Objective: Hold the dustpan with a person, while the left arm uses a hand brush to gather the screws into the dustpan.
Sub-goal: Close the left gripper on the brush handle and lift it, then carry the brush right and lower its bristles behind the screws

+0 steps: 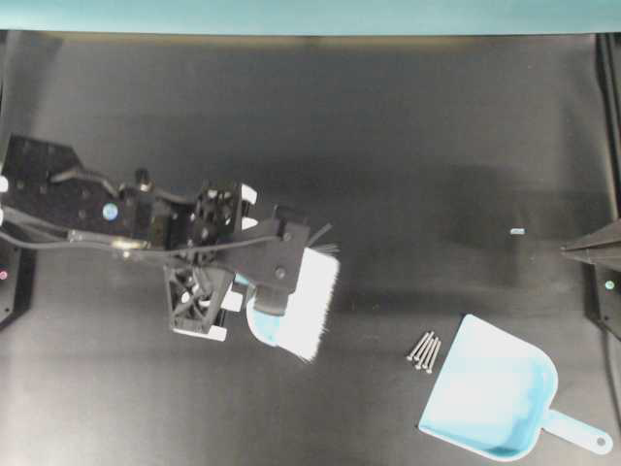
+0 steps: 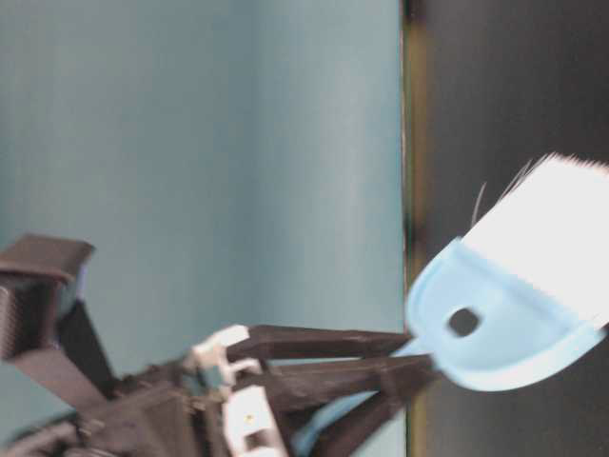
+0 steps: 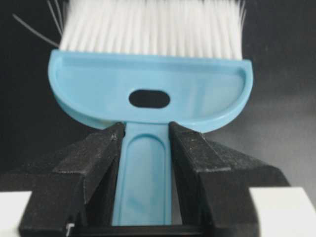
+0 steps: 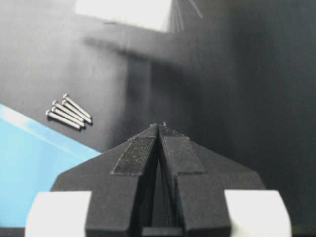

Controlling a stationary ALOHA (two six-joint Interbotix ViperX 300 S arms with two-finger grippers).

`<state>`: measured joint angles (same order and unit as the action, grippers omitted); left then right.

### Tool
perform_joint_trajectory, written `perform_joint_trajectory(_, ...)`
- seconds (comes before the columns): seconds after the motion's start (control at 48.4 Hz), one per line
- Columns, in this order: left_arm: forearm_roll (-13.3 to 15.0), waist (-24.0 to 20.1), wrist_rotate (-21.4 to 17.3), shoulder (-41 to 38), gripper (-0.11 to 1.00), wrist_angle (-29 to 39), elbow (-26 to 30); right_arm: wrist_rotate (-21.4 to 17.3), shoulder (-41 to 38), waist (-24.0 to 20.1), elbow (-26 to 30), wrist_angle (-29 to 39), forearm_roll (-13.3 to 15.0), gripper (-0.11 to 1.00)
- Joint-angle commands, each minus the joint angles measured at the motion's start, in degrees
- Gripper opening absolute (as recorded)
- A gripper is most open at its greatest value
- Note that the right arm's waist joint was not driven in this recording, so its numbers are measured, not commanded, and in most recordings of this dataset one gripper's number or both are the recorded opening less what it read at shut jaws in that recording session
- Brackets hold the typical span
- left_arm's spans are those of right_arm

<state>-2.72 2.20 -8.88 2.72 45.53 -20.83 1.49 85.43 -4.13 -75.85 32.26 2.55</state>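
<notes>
My left gripper (image 1: pixel 275 291) is shut on the thin handle of the light blue hand brush (image 1: pixel 260 325), just behind its head; the wrist view shows the handle (image 3: pixel 145 182) clamped between both jaws. The white bristles (image 1: pixel 312 294) point right, toward the screws. Several silver screws (image 1: pixel 424 351) lie side by side on the black table, just off the open front edge of the light blue dustpan (image 1: pixel 495 398). The dustpan lies flat at the lower right, with its handle pointing right. My right gripper (image 1: pixel 568 250) is shut and empty at the right edge. No person's hand is in view.
A small pale scrap (image 1: pixel 517 231) lies on the black table left of my right gripper. A teal wall (image 1: pixel 310 15) runs along the far edge. In the right wrist view the screws (image 4: pixel 69 112) and the dustpan's edge (image 4: pixel 29 168) lie to the left of the jaws.
</notes>
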Motion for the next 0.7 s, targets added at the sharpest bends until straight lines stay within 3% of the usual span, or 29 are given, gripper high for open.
perform_joint_trajectory(0.0,-0.2,-1.0,-1.7,0.4,0.31,5.6,4.9,0.4,-0.2,0.0,0.4,-0.2,0.1,0.00)
perform_joint_trajectory(0.165,-0.2,-1.7,-5.1,-3.0,0.31,18.2,12.6,0.4,-0.2,0.0,0.4,-0.2,0.2,0.00)
perform_joint_trajectory(0.393,-0.4,-1.8,-7.7,-10.7,0.31,28.3,23.6,0.4,-0.2,0.0,0.4,-0.2,0.2,0.00)
perform_joint_trajectory(0.538,-0.4,-1.7,-9.3,-14.7,0.31,29.4,26.4,0.4,-0.2,0.0,0.4,-0.2,0.2,0.00)
perform_joint_trajectory(0.683,-0.4,-1.6,-9.6,-16.4,0.31,26.4,26.0,0.4,-0.2,0.0,0.4,-0.2,0.2,0.00)
